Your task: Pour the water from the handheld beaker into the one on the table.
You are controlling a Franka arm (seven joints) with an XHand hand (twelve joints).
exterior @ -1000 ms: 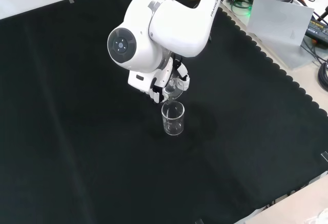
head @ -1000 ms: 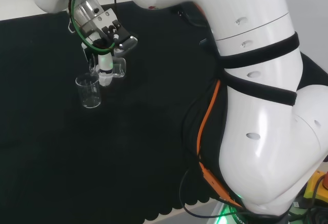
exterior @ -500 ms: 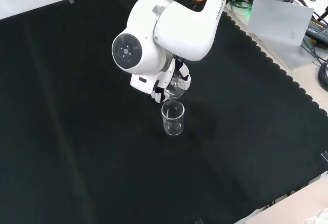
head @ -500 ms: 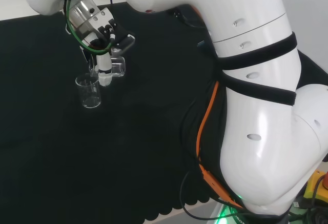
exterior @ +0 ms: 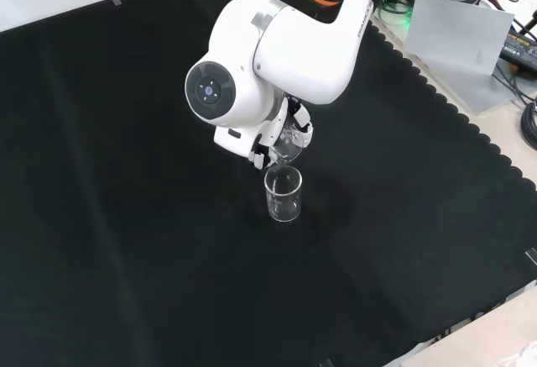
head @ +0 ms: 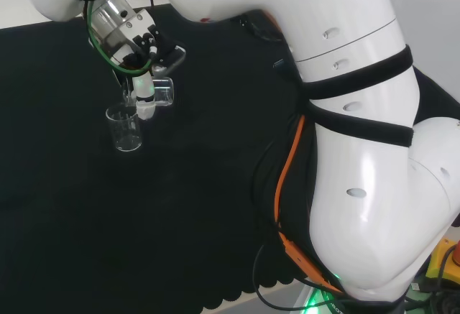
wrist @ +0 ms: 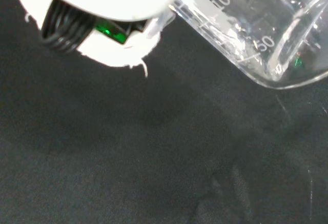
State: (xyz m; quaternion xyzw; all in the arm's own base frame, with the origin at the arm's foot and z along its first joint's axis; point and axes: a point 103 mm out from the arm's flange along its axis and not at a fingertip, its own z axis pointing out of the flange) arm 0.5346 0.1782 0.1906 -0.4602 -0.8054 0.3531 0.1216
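A clear glass beaker [head: 124,128] stands upright on the black cloth; in the front view this table beaker [exterior: 284,193] sits just below the arm's big link. My hand [head: 146,88] is curled round a second clear beaker [head: 162,93], tipped on its side with its mouth over the standing beaker's rim. In the front view the held beaker [exterior: 286,141] hangs right above the standing one, with the hand [exterior: 298,129] mostly behind the link. The wrist view has the held beaker [wrist: 256,24] close up, tilted, with printed marks. I cannot tell how much water either beaker holds.
Black cloth [exterior: 126,216] covers the bench on all sides of the beakers. Its scalloped edge [exterior: 453,107] runs along the right in the front view, with a grey box [exterior: 457,27] and cables beyond it. The arm's white links [head: 345,134] stand at the right of the head view.
The wrist has turned and shifted slightly left in the head view, tipping the held beaker a little further over the standing one. The table beaker has stayed put.
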